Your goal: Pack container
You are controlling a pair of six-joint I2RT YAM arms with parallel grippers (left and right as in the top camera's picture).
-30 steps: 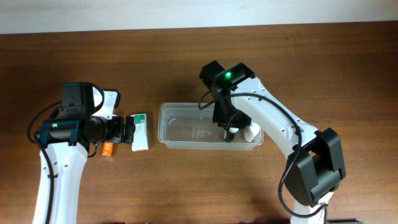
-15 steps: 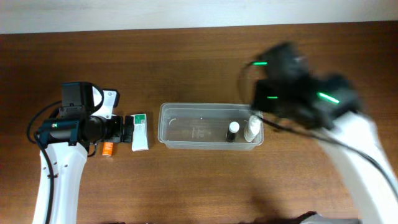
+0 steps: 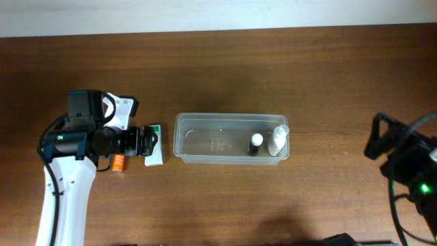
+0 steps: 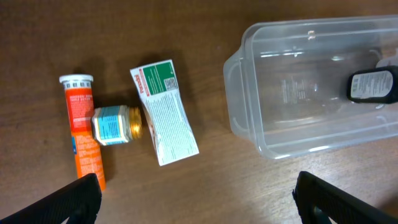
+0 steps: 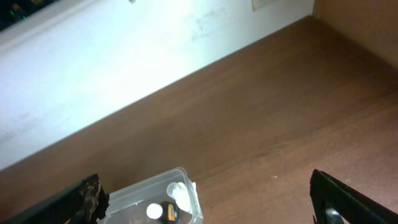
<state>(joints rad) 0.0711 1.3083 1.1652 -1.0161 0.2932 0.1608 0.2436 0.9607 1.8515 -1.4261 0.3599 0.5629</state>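
Inside the container (image 3: 179, 139), at its right end, two things are already packed: a small dark bottle (image 3: 255, 143) with a white cap and, touching the end wall, a clear bottle (image 3: 277, 141). The see-through tub sits on the desk (image 3: 218, 75) between the two arms.

Left of the container three things are not yet packed: a white-and-green box (image 4: 164, 112) nearest it, a small jar (image 4: 115, 124) with a gold lid lying on its side, and an orange tube (image 4: 83, 134) farthest out. The jar is wedged between tube and box.

The left claw (image 3: 145, 141) hangs over the box just left of the container, fingers spread wide and holding nothing. The right claw (image 3: 381, 137) is well to the right of the container, also wide and empty.

I judge the packing about two-fifths done, with the pick of the box in hand. The next move calls for lowering the left claw astride the box's narrow width without nudging the jar, then carrying it to the free left half of the container.

The box has a green panel and dense fine print, and the tube, the jar and the dark bottle carry labels. None of this writing is legible, nor are the moulded marks on the container's floor.
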